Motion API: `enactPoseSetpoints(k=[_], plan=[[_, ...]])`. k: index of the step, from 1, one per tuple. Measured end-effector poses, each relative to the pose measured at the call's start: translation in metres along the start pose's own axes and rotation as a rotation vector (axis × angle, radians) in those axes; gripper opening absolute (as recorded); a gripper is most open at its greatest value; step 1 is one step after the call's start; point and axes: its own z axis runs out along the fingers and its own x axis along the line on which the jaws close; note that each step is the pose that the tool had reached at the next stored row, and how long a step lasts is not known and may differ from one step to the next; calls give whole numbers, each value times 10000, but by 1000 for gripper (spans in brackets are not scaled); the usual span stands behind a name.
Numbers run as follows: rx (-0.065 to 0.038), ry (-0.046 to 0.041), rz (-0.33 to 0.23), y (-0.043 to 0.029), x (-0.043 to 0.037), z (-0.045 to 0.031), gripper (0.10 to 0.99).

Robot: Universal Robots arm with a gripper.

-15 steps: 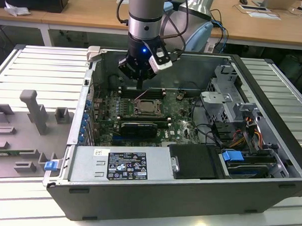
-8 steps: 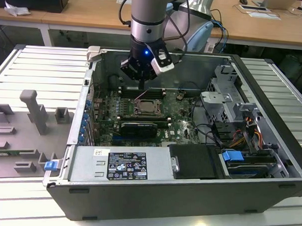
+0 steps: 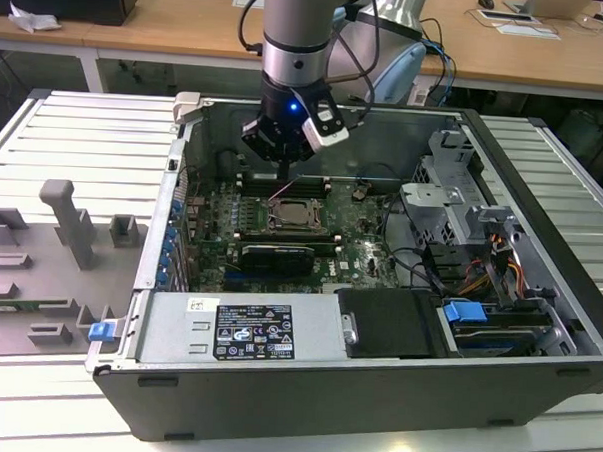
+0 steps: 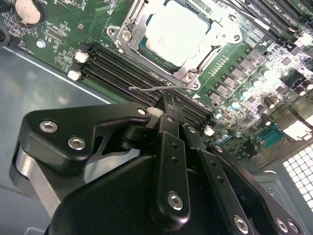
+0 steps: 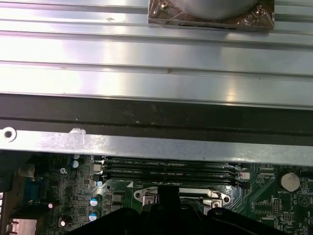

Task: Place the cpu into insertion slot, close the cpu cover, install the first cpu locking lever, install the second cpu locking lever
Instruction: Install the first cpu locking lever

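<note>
The cpu point(image 4: 183, 34) lies flat in the insertion slot point(image 4: 142, 46), its pale metal face showing through the square window of the cpu cover point(image 4: 217, 41), which is folded down over it. In the exterior view the same socket point(image 3: 294, 215) sits near the middle of the green motherboard point(image 3: 356, 238), inside the open computer case point(image 3: 539, 296).

A thin wire locking lever point(image 4: 156, 88) runs along the socket's edge nearest my fingers in the second wrist view, with its free end bent out over the black memory slots point(image 4: 127, 66). Whether it is latched I cannot tell.

My gripper point(image 3: 287, 163) hangs just beyond the socket, at about twelve o'clock from it in the exterior view, above the row of memory slots. In the second wrist view my gripper point(image 4: 168, 111) has its black fingers point(image 4: 171, 142) drawn together, with nothing between them; the tips are close to the lever, but I cannot tell whether they touch it.

Going outward in the exterior view, a long black card point(image 3: 275, 255) lies at six o'clock from the socket, and the power supply point(image 3: 237, 328) with its white label sits further that way at the case's near wall. Drive cages with blue tabs point(image 3: 465, 315) are at four o'clock. The case rests on a ribbed metal table point(image 3: 85, 137), with grey fixtures point(image 3: 66, 221) at nine o'clock.
</note>
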Motion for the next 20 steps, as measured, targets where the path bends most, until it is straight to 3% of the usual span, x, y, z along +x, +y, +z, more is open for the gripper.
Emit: enactPoseSetpoints(k=[7, 20], plan=[[-1, -1, -1, -1, -16, 7, 106], [0, 0, 0, -12, -182, 57, 106]])
